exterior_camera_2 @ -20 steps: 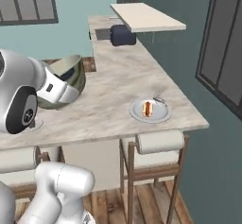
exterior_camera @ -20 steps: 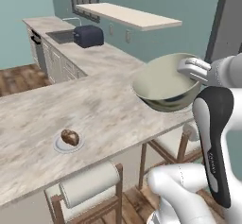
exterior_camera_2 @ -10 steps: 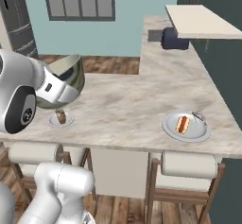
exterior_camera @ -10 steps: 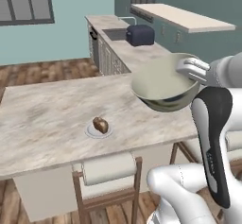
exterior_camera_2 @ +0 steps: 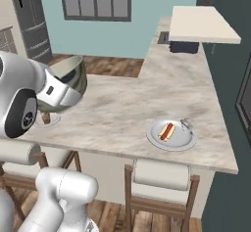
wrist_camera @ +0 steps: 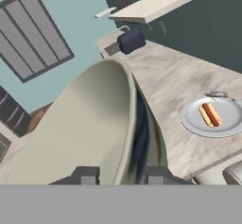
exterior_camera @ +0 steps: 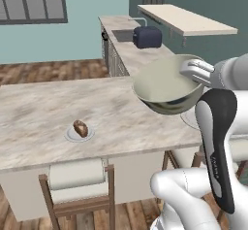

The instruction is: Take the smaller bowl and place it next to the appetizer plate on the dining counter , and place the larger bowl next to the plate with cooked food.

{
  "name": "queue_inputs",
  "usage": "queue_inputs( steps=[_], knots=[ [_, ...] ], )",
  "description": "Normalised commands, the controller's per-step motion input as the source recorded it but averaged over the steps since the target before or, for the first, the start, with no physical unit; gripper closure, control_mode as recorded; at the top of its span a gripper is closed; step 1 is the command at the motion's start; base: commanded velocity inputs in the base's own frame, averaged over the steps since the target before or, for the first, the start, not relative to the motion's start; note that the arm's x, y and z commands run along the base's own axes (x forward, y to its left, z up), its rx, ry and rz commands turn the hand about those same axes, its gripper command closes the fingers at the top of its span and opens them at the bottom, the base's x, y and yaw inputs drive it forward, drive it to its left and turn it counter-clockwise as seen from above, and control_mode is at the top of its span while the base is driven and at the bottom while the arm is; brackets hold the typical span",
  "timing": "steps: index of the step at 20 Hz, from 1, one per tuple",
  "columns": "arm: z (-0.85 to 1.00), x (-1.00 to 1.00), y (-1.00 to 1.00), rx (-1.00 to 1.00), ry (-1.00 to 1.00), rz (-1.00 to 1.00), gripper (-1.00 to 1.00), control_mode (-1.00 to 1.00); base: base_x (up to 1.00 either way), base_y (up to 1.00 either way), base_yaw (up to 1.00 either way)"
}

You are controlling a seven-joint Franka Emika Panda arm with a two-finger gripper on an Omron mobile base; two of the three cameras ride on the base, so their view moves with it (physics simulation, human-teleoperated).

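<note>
One bowl [exterior_camera: 167, 83], grey-green outside and cream inside, hangs in the air above the near edge of the dining counter [exterior_camera: 43, 112], carried tilted by the gripper [wrist_camera: 118, 175]. In the hand view the two dark fingertips [wrist_camera: 86, 175] stand on either side of the bowl's rim, one inside the cream wall and one against the dark outer wall, so the jaws are clamped on the rim. With no twin in sight to compare, it may be either the smaller or the larger bowl. On the marble top, a small plate with a brown morsel [exterior_camera: 80, 129] lies near the front edge above a cushioned stool [exterior_camera: 76, 174]. Well apart from it, a grey plate with a hot dog [exterior_camera_2: 171, 133] sits toward the counter's other end. A dark toaster [exterior_camera: 147, 37] stands on the back counter beneath a pale shelf [exterior_camera: 186, 20].
</note>
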Motion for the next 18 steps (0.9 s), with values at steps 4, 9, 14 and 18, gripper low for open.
queue_inputs(
  steps=[4, 9, 14, 18],
  knots=[
    [0.0, 0.0, 0.0, 0.0, 0.0, 0.0, 1.0, 1.0, 0.28, -0.19, 0.13],
    [-0.21, 0.25, -0.03, 0.0, 0.01, 0.0, 1.0, -1.0, 0.24, 0.0, 0.02],
    [-0.48, 0.15, -0.44, 0.0, 0.0, 0.0, 1.0, -1.0, 0.0, 0.0, 0.0],
    [-0.44, 0.08, -0.26, -0.02, 0.0, -0.03, 1.0, -1.0, 0.0, 0.0, 0.0]
  ],
)
